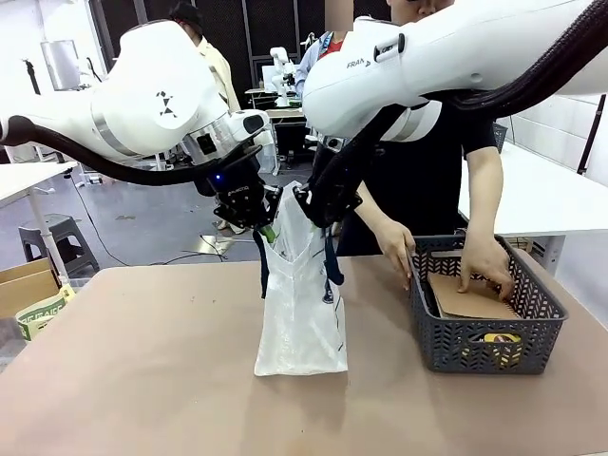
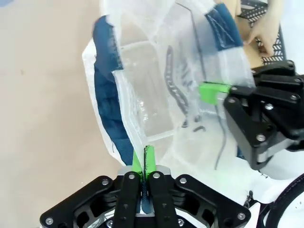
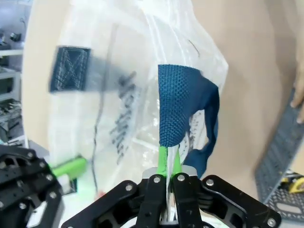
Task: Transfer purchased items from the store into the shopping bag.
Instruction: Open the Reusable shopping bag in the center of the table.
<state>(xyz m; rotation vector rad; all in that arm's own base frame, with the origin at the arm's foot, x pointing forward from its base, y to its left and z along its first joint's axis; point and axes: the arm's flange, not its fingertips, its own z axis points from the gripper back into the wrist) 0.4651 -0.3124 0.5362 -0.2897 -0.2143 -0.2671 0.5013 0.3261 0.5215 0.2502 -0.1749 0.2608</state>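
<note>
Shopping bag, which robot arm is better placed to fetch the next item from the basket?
Probably right: the right gripper grips the shopping bag rim on the basket side; the left gripper holds the far rim.

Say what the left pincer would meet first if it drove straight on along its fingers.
The shopping bag itself: the left pincer is shut on its rim, so it would press into the bag's plastic, probably then the table beneath; depth is unclear.

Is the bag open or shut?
Open: the left gripper and right gripper pinch opposite rims of the shopping bag, holding its mouth apart.
</note>
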